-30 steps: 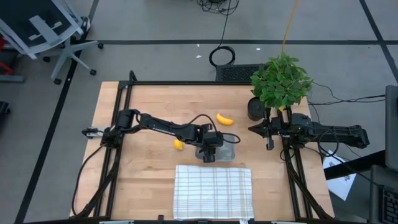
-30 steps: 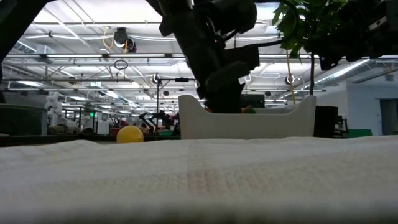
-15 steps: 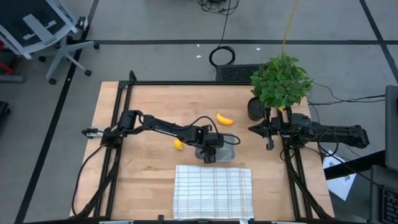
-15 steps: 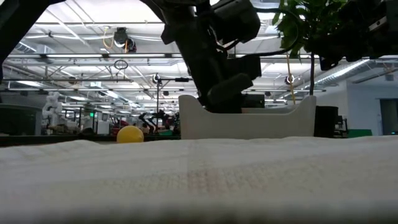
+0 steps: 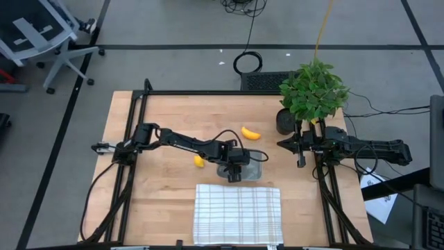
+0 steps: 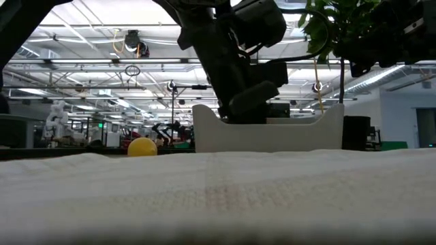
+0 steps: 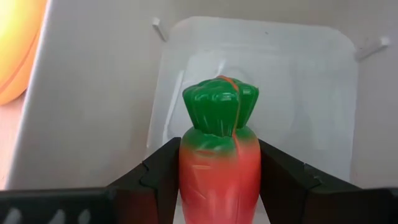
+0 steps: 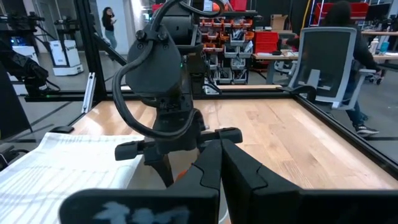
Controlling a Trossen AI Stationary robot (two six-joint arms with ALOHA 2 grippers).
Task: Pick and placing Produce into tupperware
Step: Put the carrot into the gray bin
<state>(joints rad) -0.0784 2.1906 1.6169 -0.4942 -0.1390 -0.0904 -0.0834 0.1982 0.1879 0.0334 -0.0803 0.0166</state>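
My left gripper (image 5: 233,169) stands over the near-left part of the translucent tupperware (image 5: 255,170), shut on the orange carrot (image 7: 219,165). The carrot's green top (image 7: 221,106) points down at the tupperware's floor (image 7: 298,81). The curved yellow banana (image 5: 251,133) lies on the wood beyond the tupperware. The small rounded yellow fruit (image 5: 199,161) rests on the table to its left, and the low view also shows this yellow fruit (image 6: 142,147). My right gripper (image 5: 300,161) waits shut at the table's right side, below the plant. My left gripper pinches the carrot's orange body (image 7: 219,180) between its two fingers (image 7: 163,182), one on each side. The fingers come from above, pointing down, and lie along the carrot. The green top sticks out past the fingertips. Whether the top touches the tupperware's floor cannot be told.
A white checked cloth (image 5: 238,214) covers the table's near middle, just before the tupperware. A leafy potted plant (image 5: 313,90) and its black pot (image 5: 284,121) stand at the far right corner. Black rails run along both side edges.
My left gripper has come down a little over the tupperware, still shut on the carrot. Banana, yellow fruit and right arm have stayed put.
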